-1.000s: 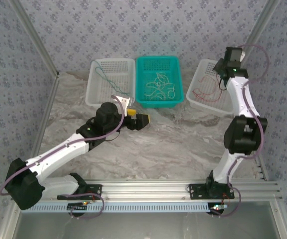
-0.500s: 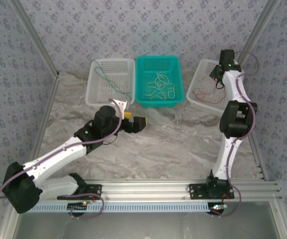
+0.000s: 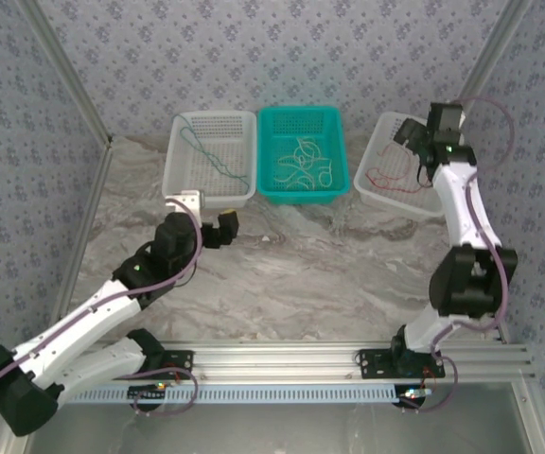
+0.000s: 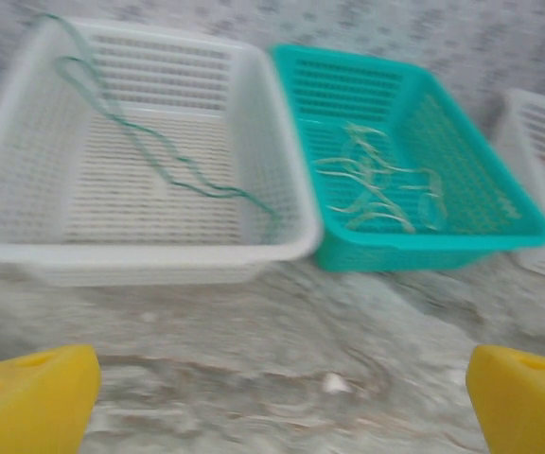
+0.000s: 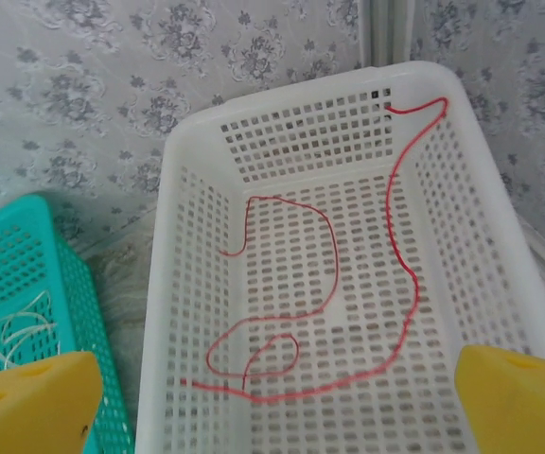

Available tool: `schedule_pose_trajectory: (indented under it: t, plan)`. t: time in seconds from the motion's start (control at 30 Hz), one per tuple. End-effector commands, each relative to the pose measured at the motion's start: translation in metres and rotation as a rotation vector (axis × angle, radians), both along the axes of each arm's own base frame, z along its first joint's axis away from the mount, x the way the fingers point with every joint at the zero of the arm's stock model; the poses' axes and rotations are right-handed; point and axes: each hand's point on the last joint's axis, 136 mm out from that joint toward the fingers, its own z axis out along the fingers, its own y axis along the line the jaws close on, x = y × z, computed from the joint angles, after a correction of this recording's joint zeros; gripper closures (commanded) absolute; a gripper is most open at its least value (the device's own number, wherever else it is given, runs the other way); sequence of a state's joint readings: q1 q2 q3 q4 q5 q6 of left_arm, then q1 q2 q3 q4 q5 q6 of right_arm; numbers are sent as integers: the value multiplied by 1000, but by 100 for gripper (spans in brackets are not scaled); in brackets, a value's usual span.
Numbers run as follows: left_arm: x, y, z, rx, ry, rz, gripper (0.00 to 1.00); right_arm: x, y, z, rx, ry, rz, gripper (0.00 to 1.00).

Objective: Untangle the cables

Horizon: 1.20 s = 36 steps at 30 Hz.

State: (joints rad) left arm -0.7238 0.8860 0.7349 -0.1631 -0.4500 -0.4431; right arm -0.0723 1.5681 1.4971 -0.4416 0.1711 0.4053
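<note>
- Cream cables (image 4: 372,184) lie in a loose heap inside the teal basket (image 4: 424,248).
- A green cable (image 4: 149,151) winds across the white basket (image 4: 140,253) touching the teal basket's left side.
- A red cable (image 5: 329,284) loops in another white basket (image 5: 187,132), just right of the teal one.
- The right pincer (image 5: 277,402) hangs over that basket, jaws spread wide, holding nothing.
- The left pincer (image 4: 282,397) hovers above the marbled worktop (image 3: 329,274), near and left of the teal basket, jaws wide apart and empty.

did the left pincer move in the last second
Yes. The left pincer slid leftward, from in front of the teal basket to the left white basket.
</note>
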Motion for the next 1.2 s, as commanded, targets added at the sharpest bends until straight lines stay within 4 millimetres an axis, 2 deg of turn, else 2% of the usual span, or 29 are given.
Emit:
schedule_pose_trajectory:
  t: [0.0, 0.03, 0.13, 0.27, 0.4, 0.5, 0.63, 0.73, 0.83, 0.9, 0.97, 1.0, 1.17]
  plan:
    - [4, 56, -12, 145, -25, 226, 0, -26, 12, 16, -96, -109, 19, 2]
    - [4, 67, -16, 159, -24, 267, 0, -36, 16, 17, -122, -137, 21, 2]
    - [6, 93, -27, 211, -39, 348, 1, -68, 22, 4, -227, -178, 30, 2]
    - [6, 117, -42, 279, -68, 405, 0, -90, 32, -43, -343, -185, 90, 2]
    - [6, 134, -61, 296, -56, 443, 0, -101, 31, -103, -351, -129, 103, 2]
    - [6, 147, -74, 321, -24, 480, 1, -104, 28, -135, -371, -105, 100, 2]
    - [9, 156, -79, 332, -10, 496, 0, -89, 31, -168, -409, -76, 146, 2]
    - [14, 157, -80, 348, -11, 481, 1, -75, 40, -173, -471, -76, 226, 3]
    - [18, 159, -86, 371, 7, 471, 0, -79, 29, -192, -357, -94, 237, 4]
    - [21, 159, -89, 378, 19, 460, 1, -83, 29, -196, -326, -183, 254, 4]
    - [24, 157, -90, 381, 19, 447, 0, -81, 28, -199, -307, -133, 265, 3]
    - [26, 156, -91, 383, 17, 438, 0, -78, 33, -198, -316, -147, 290, 2]
    - [39, 157, -100, 365, 8, 399, 1, -78, 34, -198, -325, -134, 294, 0]
